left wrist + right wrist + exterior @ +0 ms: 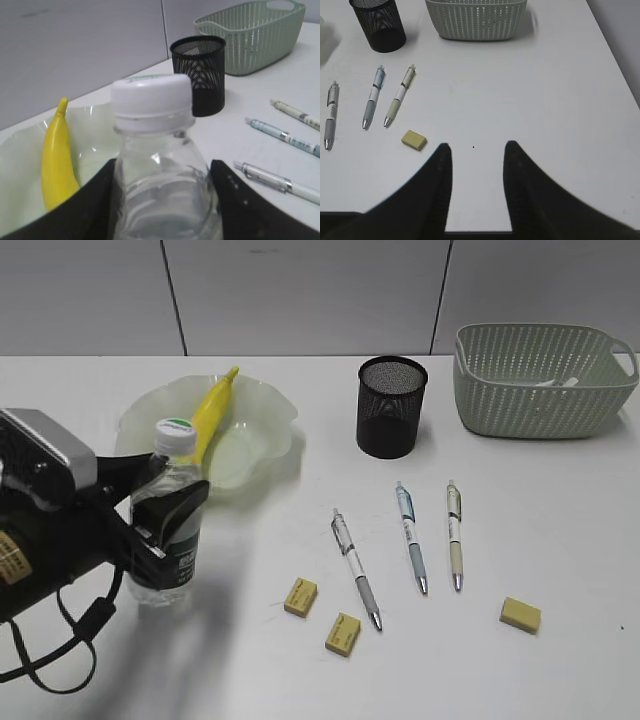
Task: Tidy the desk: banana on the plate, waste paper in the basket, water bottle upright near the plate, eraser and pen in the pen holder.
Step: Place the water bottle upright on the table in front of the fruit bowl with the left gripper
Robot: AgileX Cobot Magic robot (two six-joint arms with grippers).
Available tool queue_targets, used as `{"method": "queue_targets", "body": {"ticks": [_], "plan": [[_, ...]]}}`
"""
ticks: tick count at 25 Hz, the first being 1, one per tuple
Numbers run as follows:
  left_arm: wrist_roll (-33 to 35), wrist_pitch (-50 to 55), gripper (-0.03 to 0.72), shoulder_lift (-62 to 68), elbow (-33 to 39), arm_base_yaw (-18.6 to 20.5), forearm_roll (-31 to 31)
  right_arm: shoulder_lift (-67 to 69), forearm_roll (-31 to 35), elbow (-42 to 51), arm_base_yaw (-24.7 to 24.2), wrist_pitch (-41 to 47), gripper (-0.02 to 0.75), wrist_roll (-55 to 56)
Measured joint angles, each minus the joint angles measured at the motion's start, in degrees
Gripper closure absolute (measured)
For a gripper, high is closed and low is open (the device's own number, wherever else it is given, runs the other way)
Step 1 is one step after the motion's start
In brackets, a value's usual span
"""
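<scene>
Desk (520, 530), a wide plain white tabletop, carries everything in view. The left hand (160, 515) is closed around the clear plastic water bottle with a white cap and dark green label (168, 520); the bottle stands upright just beside the pale green translucent plate with a wavy ruffled rim (262, 430). In the left wrist view the black fingers (235, 200) press on both sides of the bottle's body, and the bottom of the bottle is cut off by the frame edge. The arm hides the plate's near-left rim in the exterior view. The smooth bright yellow banana (212, 412) lies in the plate, its lower end hidden behind the bottle cap.

The black wire-mesh cylindrical pen holder (391, 406) stands near the middle of the far side, and the pale sage-green woven plastic basket (540, 390) to its right. Something white (557, 382) shows inside the basket, too indistinct to identify.

Three pens (410, 540) lie side by side in front of the pen holder. Two small yellow erasers (322, 615) lie near the leftmost pen's tip, a third (521, 614) well apart at right.

The right hand (475, 160) hovers over bare desk with its fingers apart, gripping nothing; it is out of the exterior view.
</scene>
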Motion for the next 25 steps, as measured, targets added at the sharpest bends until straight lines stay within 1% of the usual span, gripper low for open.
{"method": "queue_targets", "body": {"ticks": [7,15,25], "plan": [[0.16,-0.56,0.295,0.06,-4.29,0.01,0.22,0.0,0.72,0.0,0.0,0.0,0.451,0.0],[0.16,-1.09,0.295,5.82,-4.36,0.01,0.22,0.0,0.84,0.0,0.0,0.0,0.451,0.0],[0.05,-3.37,0.295,7.37,-4.59,0.01,-0.25,0.0,0.93,0.0,0.0,0.0,0.453,0.0]]}}
